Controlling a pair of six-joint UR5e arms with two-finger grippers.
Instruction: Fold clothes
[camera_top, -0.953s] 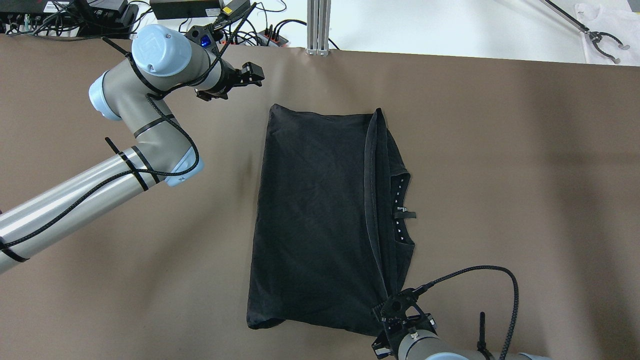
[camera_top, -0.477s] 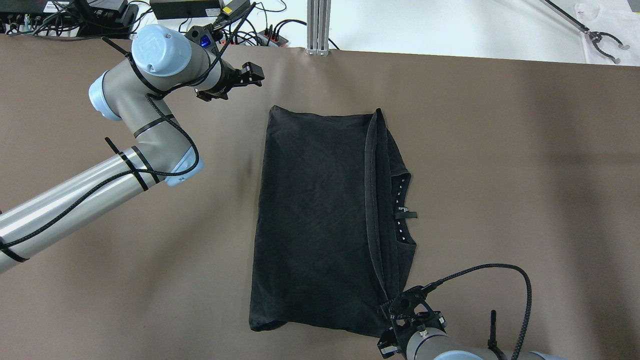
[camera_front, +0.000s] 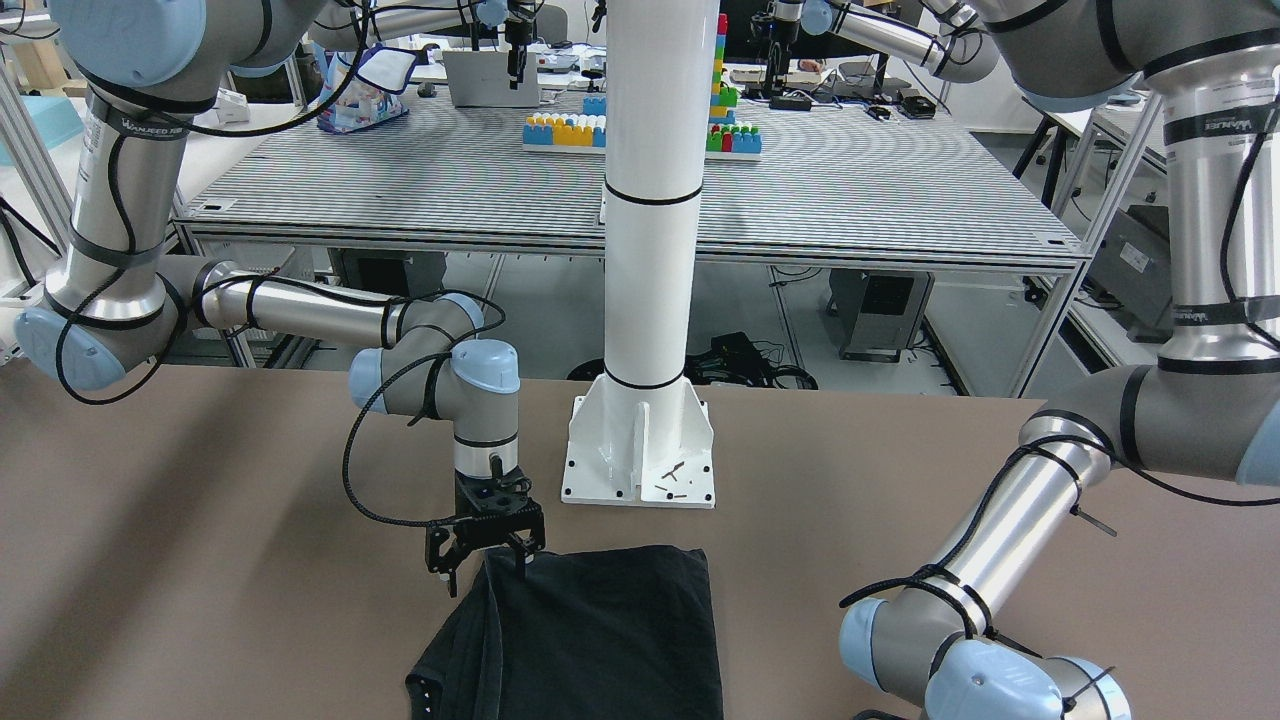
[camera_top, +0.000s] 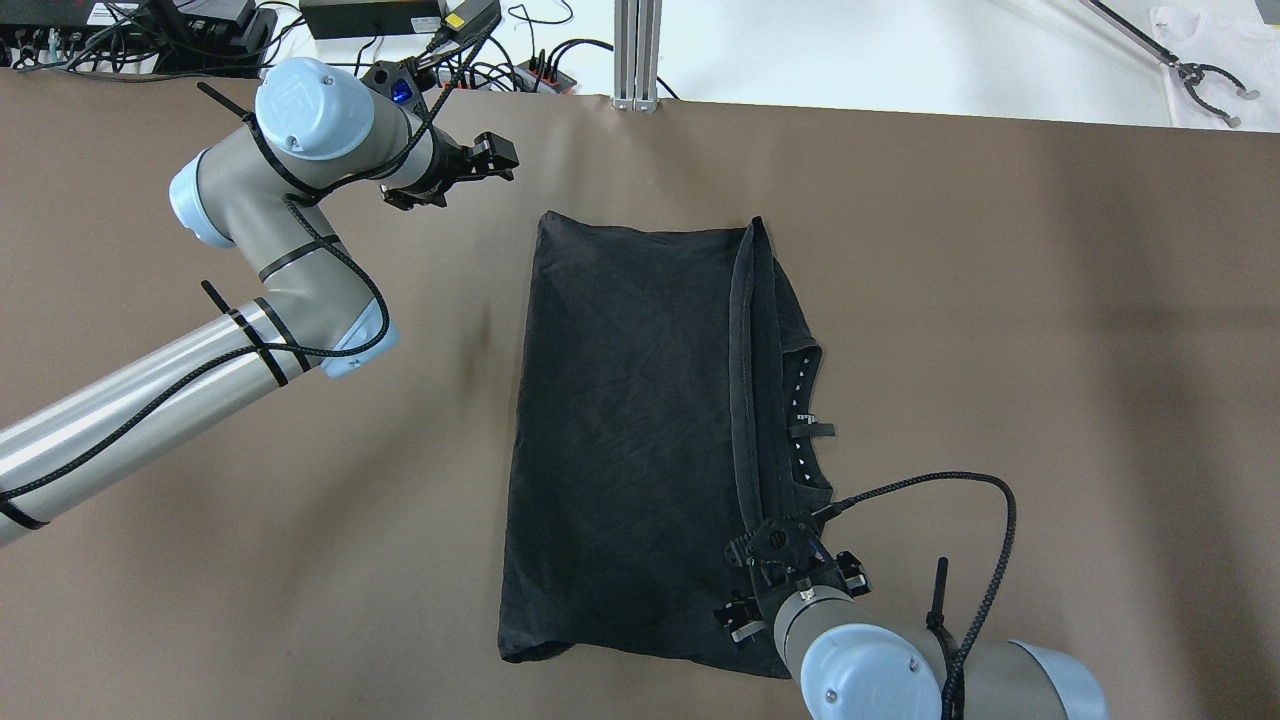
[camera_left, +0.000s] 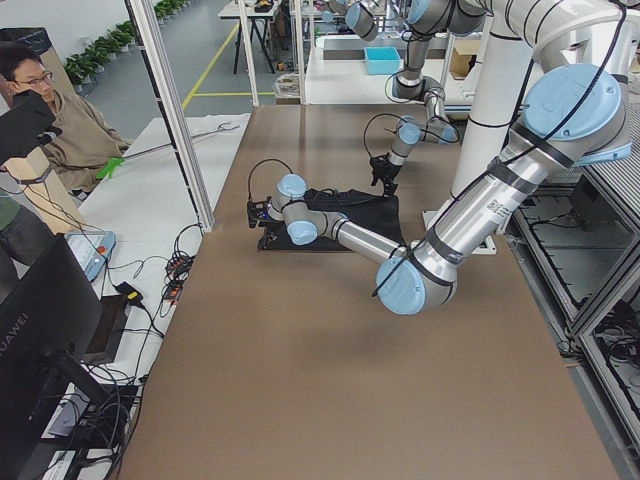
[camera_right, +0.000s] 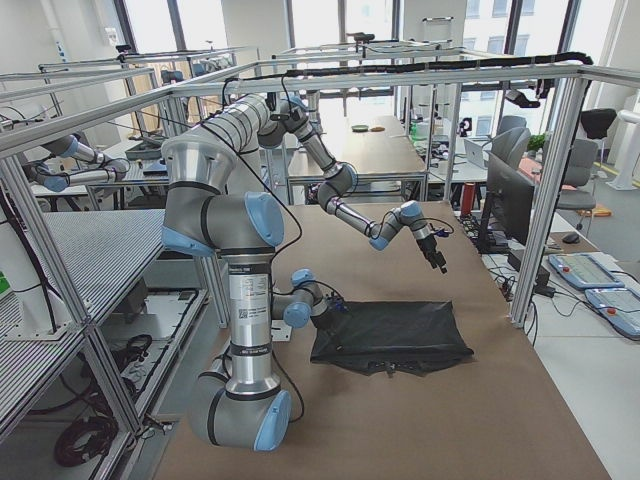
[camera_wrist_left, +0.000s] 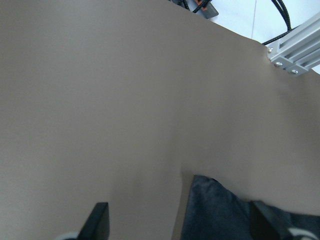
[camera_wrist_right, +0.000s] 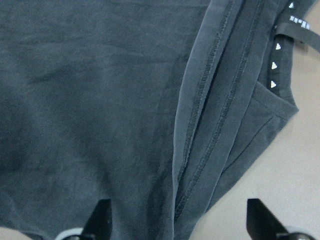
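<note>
Tabletop (camera_top: 1000, 300): right hand (camera_top: 792, 598) hides shirt (camera_top: 620, 400) corner (partly).

The word HUAWEI stands vertically on the back of the black monitor (camera_left: 50, 310), beyond the worktop's edge far from the robot. The white lettering on the right arm's black band (camera_front: 150, 126) is too small to read.

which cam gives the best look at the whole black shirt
Overhead exterior: nearly the whole black shirt lies in frame, only one corner hidden by the right arm. Front-facing crops it, the wrist views catch patches, the side views show it small.
</note>
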